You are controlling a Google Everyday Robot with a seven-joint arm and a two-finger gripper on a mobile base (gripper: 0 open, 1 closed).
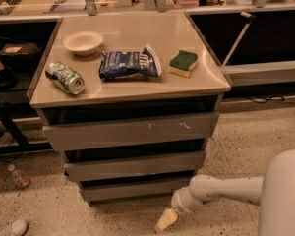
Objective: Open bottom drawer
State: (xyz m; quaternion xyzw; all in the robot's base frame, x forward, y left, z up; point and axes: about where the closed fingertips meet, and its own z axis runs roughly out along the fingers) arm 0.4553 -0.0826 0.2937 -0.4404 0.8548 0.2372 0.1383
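Note:
The bottom drawer (132, 188) is the lowest and narrowest of three grey fronts on the cabinet, flat and without a handle. A dark gap shows above its front. My white arm comes in from the lower right. The gripper (165, 220) hangs low near the floor, just in front of and below the right end of the bottom drawer, apart from it.
The top drawer (132, 131) bears white scratch marks; the middle drawer (135, 165) sits below it. On the cabinet top lie a bowl (82, 42), a tipped can (65, 77), a blue chip bag (130, 63) and a sponge (183, 63). A bottle (18, 176) lies on the floor at left.

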